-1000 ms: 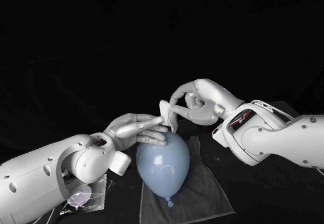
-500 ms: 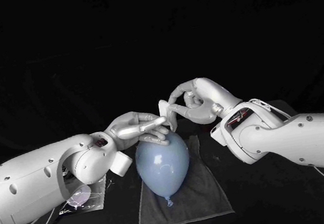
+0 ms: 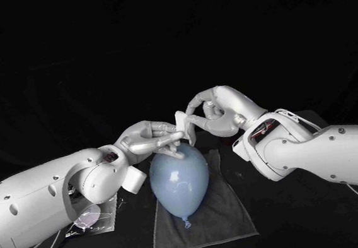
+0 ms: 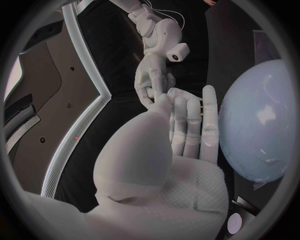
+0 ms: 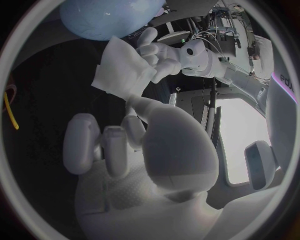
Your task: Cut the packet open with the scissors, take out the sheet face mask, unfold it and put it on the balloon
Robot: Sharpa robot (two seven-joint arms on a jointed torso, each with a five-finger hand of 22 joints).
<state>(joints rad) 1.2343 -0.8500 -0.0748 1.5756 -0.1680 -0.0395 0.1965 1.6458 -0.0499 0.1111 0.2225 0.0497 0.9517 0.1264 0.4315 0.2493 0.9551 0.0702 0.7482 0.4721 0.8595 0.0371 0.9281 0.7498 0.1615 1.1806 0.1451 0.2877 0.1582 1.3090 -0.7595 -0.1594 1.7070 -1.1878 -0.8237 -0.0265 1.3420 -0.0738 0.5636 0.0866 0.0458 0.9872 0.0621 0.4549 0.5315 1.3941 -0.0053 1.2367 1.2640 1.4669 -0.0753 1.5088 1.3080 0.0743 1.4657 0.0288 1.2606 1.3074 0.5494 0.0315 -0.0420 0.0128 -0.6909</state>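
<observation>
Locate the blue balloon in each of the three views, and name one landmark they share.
Head view: the balloon lies centre, on the grey cloth, just below the left hand.
Left wrist view: balloon beside the left hand's fingers.
Right wrist view: balloon beyond the folded mask.
Shared landmark: the left hand.

On a cloth point(image 3: 226, 218) the balloon point(image 3: 181, 181), packet point(image 3: 93, 219) to its left, folded mask point(image 3: 185, 125) just above the balloon's far end

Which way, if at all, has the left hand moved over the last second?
Yes, slightly: the left hand has shifted a little up the picture, away from the balloon, which lies unmoved.
</observation>
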